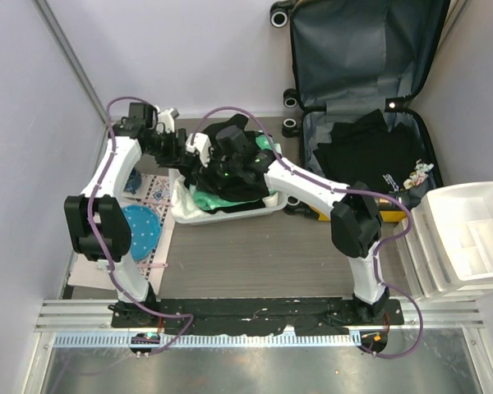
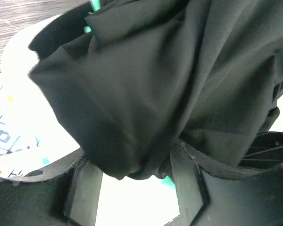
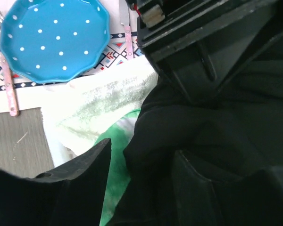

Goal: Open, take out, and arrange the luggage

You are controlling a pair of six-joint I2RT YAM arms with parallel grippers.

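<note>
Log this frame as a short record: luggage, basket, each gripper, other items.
luggage: open, lid raised at the back; black clothes inside
white basket: mid-table, black garment piled over green cloth
left gripper: over the basket, jaws apart, garment draped on them
right gripper: over the basket, jaws apart, garment between them
other: blue dotted plate on patterned mat; white drawer bins at right

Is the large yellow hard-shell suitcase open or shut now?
Open: the suitcase lid stands raised, grey lining showing, black clothes in the lower half.
</note>
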